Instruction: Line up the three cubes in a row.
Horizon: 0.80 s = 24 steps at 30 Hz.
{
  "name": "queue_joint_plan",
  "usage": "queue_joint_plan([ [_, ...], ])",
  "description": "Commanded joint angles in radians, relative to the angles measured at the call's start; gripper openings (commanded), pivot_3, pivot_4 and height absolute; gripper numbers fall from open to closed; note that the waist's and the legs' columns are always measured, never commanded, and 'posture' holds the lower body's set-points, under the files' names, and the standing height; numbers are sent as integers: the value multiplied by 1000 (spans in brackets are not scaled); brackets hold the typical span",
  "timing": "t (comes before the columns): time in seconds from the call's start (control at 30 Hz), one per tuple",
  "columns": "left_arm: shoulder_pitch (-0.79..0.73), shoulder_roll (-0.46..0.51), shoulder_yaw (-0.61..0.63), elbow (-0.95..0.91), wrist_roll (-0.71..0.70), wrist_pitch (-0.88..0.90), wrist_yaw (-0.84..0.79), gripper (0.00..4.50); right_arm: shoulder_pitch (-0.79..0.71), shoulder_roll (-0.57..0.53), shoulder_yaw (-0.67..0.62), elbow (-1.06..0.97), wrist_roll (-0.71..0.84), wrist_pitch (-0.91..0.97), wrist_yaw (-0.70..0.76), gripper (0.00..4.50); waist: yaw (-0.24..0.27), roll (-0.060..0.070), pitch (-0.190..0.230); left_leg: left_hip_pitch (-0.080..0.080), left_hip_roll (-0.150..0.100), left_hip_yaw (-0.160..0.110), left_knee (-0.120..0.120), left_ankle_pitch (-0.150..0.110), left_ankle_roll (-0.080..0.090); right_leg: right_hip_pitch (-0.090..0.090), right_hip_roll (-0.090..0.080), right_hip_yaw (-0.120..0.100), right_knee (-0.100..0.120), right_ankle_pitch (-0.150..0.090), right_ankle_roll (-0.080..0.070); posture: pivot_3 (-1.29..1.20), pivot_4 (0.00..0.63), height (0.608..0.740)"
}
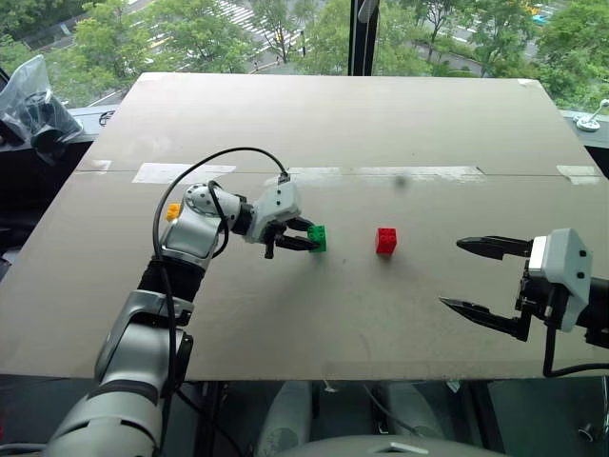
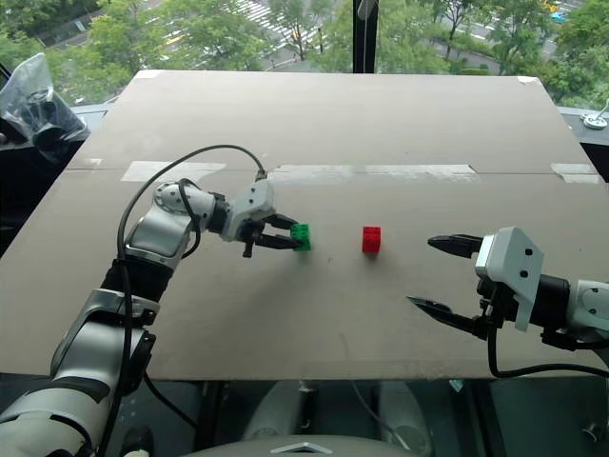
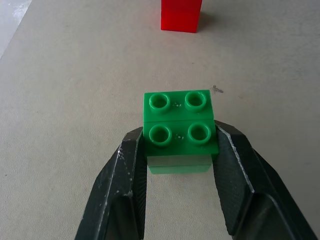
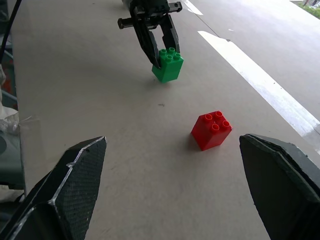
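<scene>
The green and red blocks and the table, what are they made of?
Green block and red block: likely hard plastic, smooth and glossy, with moulded studs on top. Table: looks like matt, beige board, maybe fibreboard or cardboard; hard to tell.

Three bricks on the counter (image 2: 314, 143)
The left hand (image 2: 285, 231) grips the green brick (image 2: 302, 237); the red brick (image 2: 372, 239) sits just beside it, and the right hand (image 2: 440, 275) hangs wide apart nearby.
</scene>
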Motion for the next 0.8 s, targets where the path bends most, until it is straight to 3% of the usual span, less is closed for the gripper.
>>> queue_joint_plan([
  [0.03,-21,-16,-2,26,-18,-43,-4,1236,-2,-2,-22,-17,0,-20,3,4403,0,0,0,0,0,0,0,0,0,0,0,0,0,0,0,0,150,740],
  [0.63,-99,-93,-42,186,-1,-181,-28,1236,13,9,-40,-56,28,6,-43,4403,-1,0,0,0,-1,0,0,0,0,0,0,0,0,0,0,0,150,740],
  [0.8,-98,-87,-40,192,5,-189,-30,3545,29,9,-48,-74,37,12,-58,4403,-1,0,0,0,-1,0,0,0,0,0,0,0,0,0,0,0,150,740],
])
